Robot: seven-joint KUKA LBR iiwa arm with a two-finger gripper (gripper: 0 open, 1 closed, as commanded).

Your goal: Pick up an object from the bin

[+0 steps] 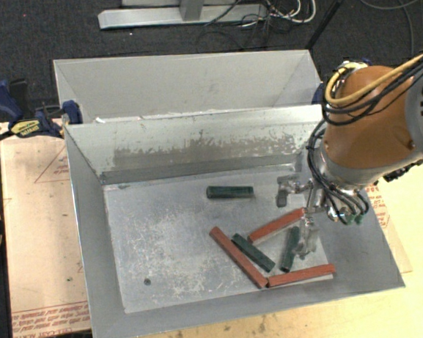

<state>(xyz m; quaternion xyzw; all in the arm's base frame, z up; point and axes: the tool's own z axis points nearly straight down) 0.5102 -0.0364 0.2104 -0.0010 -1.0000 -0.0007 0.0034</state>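
- A single camera is looking down on the grey metal bin from above, leaning somewhat to one side rather than pointing straight down.
- It is facing so that the bin's tall back wall is lying toward the top of the view and the near rim along the bottom.
- It is sitting far enough back that the whole bin is fitting in the view, with dark floor and cables showing beyond it at the top.
- The arm is coming in from the right edge, rising close to the lens and covering part of the bin's right wall.
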